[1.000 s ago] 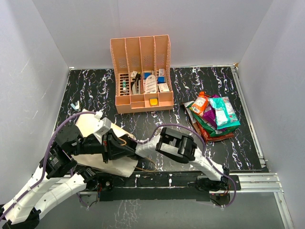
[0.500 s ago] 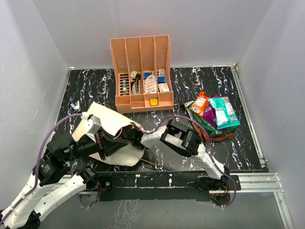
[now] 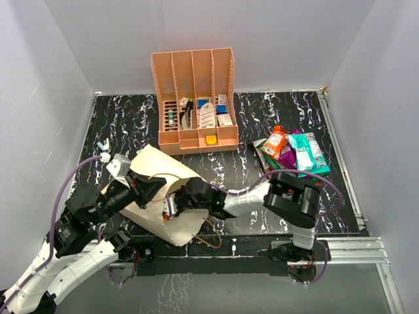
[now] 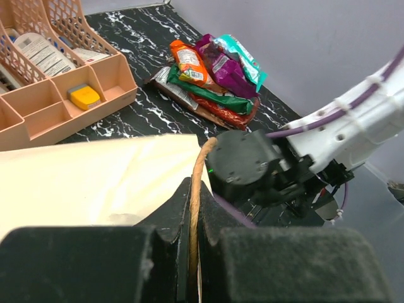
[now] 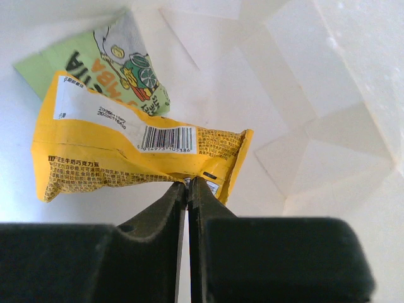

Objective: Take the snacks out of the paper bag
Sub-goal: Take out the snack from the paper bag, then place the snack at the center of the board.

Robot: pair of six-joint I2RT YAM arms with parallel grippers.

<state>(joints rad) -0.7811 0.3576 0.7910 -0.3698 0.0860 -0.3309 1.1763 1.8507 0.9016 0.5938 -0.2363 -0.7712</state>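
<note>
The right pincer [image 5: 188,184] is pressed nearly closed, with only a sliver between its fingers. It pinches the crimped edge of a yellow packet [image 5: 113,158] by the barcode. It is deep inside the bag [image 3: 154,167], whose pale creased walls are all around it. A green packet [image 5: 69,66] lies just behind the yellow one, partly under it, with its far end against the bag's wall. There is little spare room in there; folds of paper close in on the right.

The left pincer [image 4: 193,189] is clamped tight on the cord [image 4: 194,167] of the bag's handle. The cord runs up from between its fingers and curves over toward the right arm, which sits just beside it at the bag's mouth.

From where I stand, the bag lies on its side on the near left part of the bench [image 3: 131,118]. Its mouth is turned toward the right arm and its near corner reaches the bench's front edge. Its far corner comes up just beside the front of the organizer [image 3: 194,91], and I cannot tell whether they touch. The organizer stands against the back wall.

A pile [image 3: 294,157] of packets, orange, purple, green, teal and red, is stacked near the right edge of the bench, well apart from the bag. Bare bench runs between the bag's mouth and that pile, crossed only by the right arm.
</note>
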